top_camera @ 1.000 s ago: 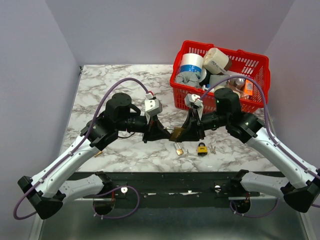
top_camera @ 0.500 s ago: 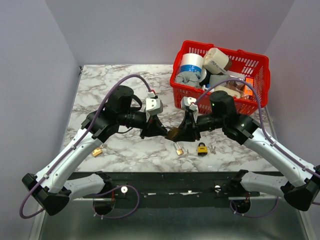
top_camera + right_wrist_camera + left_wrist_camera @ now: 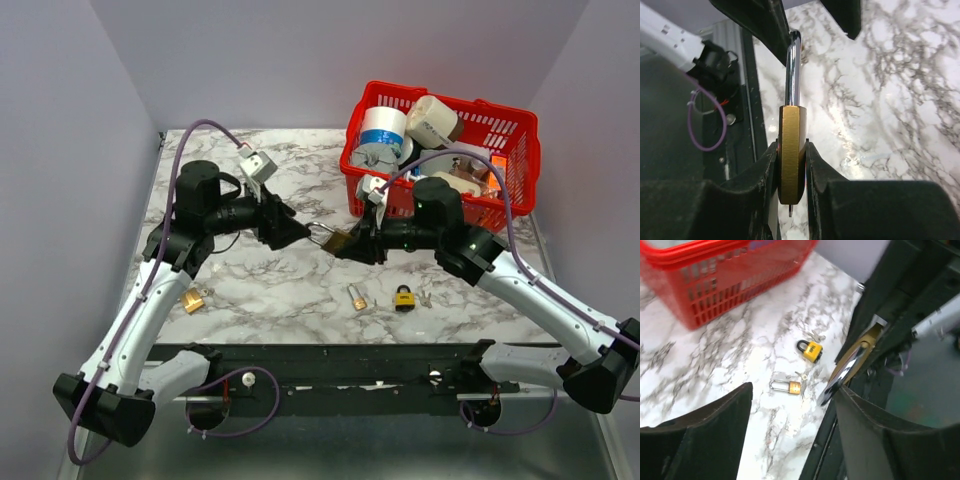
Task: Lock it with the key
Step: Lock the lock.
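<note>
Right wrist view has the right gripper clamped on the flat faces of a brass padlock. The steel shackle points away from the wrist, toward the left gripper. That gripper stands with its jaws apart and the shackle end between them. The padlock hangs in the air above the marble table, between the two grippers.

Seen edge-on, the shackle could be seated or loose; I cannot tell which. A thin metal sliver pokes out below the body. It may be the key, but it is too small to be sure.

The step in hand looks like drawing the left gripper off the shackle. To do it well, the right grip should stay square on the body and leave the shackle free. The left should back out along the line of the shackle. A sideways load would likely twist the lock out of the pads.

A small brass padlock and a yellow padlock lie on the table, well apart from both grippers
</note>
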